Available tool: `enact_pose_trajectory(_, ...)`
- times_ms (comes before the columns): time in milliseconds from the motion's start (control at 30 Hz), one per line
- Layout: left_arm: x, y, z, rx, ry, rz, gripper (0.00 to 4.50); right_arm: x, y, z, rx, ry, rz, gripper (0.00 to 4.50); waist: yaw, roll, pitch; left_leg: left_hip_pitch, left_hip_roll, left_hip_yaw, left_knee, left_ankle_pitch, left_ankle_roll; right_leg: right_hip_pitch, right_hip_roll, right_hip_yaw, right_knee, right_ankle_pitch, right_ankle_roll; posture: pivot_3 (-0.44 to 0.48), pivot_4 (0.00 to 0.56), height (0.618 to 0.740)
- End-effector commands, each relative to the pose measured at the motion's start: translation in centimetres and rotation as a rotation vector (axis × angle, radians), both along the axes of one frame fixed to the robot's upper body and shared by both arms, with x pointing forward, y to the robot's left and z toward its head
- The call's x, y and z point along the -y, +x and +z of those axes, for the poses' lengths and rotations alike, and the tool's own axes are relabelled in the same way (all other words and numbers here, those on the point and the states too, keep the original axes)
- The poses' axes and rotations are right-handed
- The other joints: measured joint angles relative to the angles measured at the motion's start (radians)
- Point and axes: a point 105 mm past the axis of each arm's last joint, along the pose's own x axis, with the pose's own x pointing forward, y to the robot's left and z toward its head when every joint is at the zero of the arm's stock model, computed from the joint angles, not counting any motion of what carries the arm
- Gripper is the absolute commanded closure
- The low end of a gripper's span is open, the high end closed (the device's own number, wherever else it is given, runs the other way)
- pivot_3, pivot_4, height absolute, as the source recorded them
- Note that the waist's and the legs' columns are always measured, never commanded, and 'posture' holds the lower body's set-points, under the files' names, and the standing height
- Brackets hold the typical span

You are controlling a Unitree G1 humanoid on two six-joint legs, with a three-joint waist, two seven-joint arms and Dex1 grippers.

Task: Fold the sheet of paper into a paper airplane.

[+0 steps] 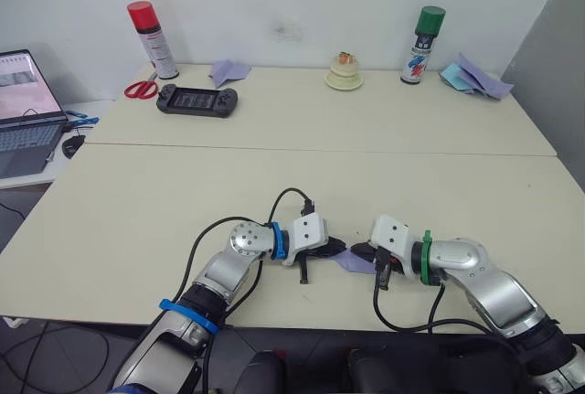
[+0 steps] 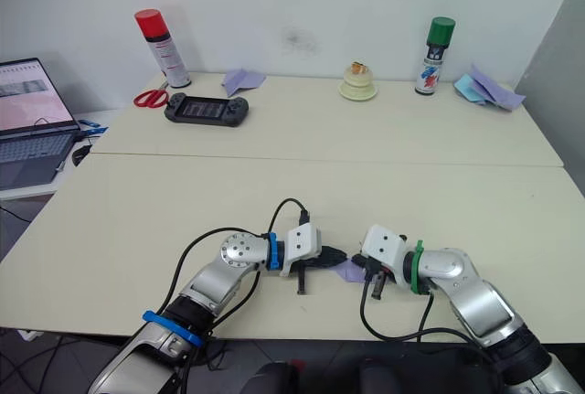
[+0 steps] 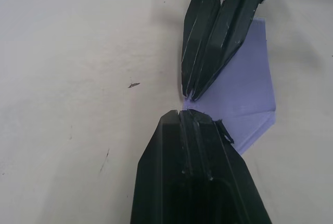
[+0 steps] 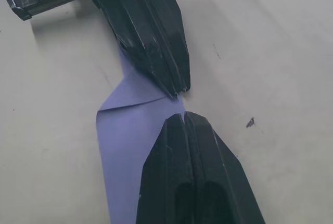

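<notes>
The sheet of paper (image 1: 355,262), lavender and already folded small, lies flat on the near table (image 1: 137,211) in the lower centre of the head view, between my two grippers. My left gripper (image 1: 333,249) comes in from the left and my right gripper (image 1: 359,254) from the right, and their tips meet almost nose to nose over the paper. In the left wrist view my own jaws are pressed together with no gap, their tip resting at the edge of the paper (image 3: 250,94), and the right gripper (image 3: 190,95) points back at me with its jaws likewise closed. In the right wrist view I see the same meeting from the other side: the paper (image 4: 127,130) shows a diagonal crease and runs under both tips. Both pairs of jaws are closed and pressing down on the paper at its edge rather than lifting it; I cannot tell whether either actually pinches a layer. At the far side of the back table (image 1: 457,129) stand a red-capped spray can (image 1: 154,40), red scissors (image 1: 140,89), a black game console (image 1: 196,100), a small lavender folded dart (image 1: 228,71), a cream dish (image 1: 345,76), a green-capped spray can (image 1: 422,45) and a loose pile of lavender and blue papers (image 1: 475,77). A laptop (image 1: 26,111) sits open at the left edge of the frame.
</notes>
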Motion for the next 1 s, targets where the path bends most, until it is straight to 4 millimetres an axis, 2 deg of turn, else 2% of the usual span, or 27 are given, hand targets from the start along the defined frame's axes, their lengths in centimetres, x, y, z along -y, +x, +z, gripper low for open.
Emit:
enact_pose_trajectory(33,-2.5,-2.6,-6.4,-0.183,0.209,0.011,4.5,2.9,-0.3,-1.5,-0.082,-0.062,-0.102,4.46,0.0,0.0,-0.001,0.0,0.0,0.0,0.0,0.0,0.0,0.0,0.0,0.0,0.0,0.0,0.0,0.0,0.15,0.722)
enact_pose_trajectory(300,-2.4,-2.8,-6.7,-0.189,0.214,0.003,4.5,6.4,-1.3,-2.0,-0.141,-0.096,-0.202,4.46,0.0,-0.002,-0.006,0.001,0.0,-0.001,-0.002,-0.001,-0.001,0.005,0.0,-0.001,-0.009,0.001,0.002,0.0,0.15,0.722)
enact_pose_trajectory(433,-2.2,-2.9,-6.7,-0.189,0.214,-0.003,4.5,7.7,-1.3,-1.2,-0.126,-0.066,-0.249,4.46,0.003,-0.003,-0.007,0.001,0.0,-0.001,-0.002,-0.001,-0.001,0.006,0.0,-0.001,-0.009,0.001,0.002,0.0,0.15,0.722)
enact_pose_trajectory(500,-2.0,-2.9,-6.7,-0.185,0.211,-0.008,4.5,7.0,-0.8,1.0,-0.043,0.059,-0.243,4.46,0.006,-0.003,-0.007,0.001,0.0,-0.001,-0.002,-0.002,-0.001,0.006,0.0,-0.001,-0.01,0.001,0.002,0.0,0.15,0.722)
enact_pose_trajectory(567,-1.7,-2.8,-6.5,-0.18,0.204,-0.011,4.5,6.1,-0.6,4.1,0.056,0.224,-0.219,4.46,0.007,-0.002,-0.006,0.001,0.0,0.0,-0.002,-0.002,-0.001,0.006,0.0,-0.001,-0.01,0.001,0.002,0.0,0.15,0.722)
enact_pose_trajectory(633,-1.5,-2.8,-6.4,-0.177,0.2,-0.014,4.5,5.7,-0.7,5.6,0.096,0.302,-0.218,4.46,0.007,0.0,-0.005,0.001,0.0,0.0,-0.002,-0.002,-0.001,0.006,0.0,0.0,-0.01,0.001,0.002,0.0,0.15,0.722)
enact_pose_trajectory(767,-1.0,-2.7,-6.2,-0.167,0.193,-0.023,4.5,4.2,-1.5,4.8,0.096,0.266,-0.173,4.46,0.011,0.001,-0.004,0.0,0.0,0.0,-0.002,-0.002,-0.001,0.005,0.0,-0.001,-0.01,0.001,0.002,0.0,0.15,0.722)
enact_pose_trajectory(1000,-0.6,-2.4,-5.9,-0.159,0.19,-0.027,4.5,1.6,-2.1,0.8,0.02,0.177,-0.181,4.46,0.015,0.001,-0.004,0.0,0.0,0.0,-0.002,-0.002,-0.001,0.005,0.0,0.0,-0.01,0.001,0.002,0.0,0.15,0.722)
